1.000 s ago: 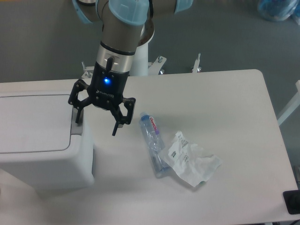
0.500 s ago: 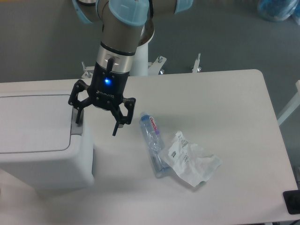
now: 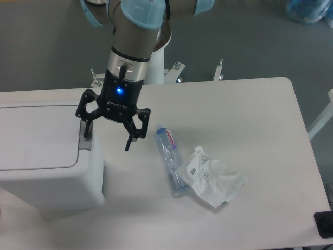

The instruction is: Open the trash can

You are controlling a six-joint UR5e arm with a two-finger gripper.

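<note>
Approach step: the gripper (image 3: 106,136), its 2 fingers spread wide, hovers at the trash can (image 3: 47,156) latch (lid shut); next, press down.

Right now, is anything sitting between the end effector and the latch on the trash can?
Nothing visible does. The end effector hangs open right at the trash can's right edge, one finger by the grey latch. The bottle and crumpled wrapper lie off to the other side.
</note>
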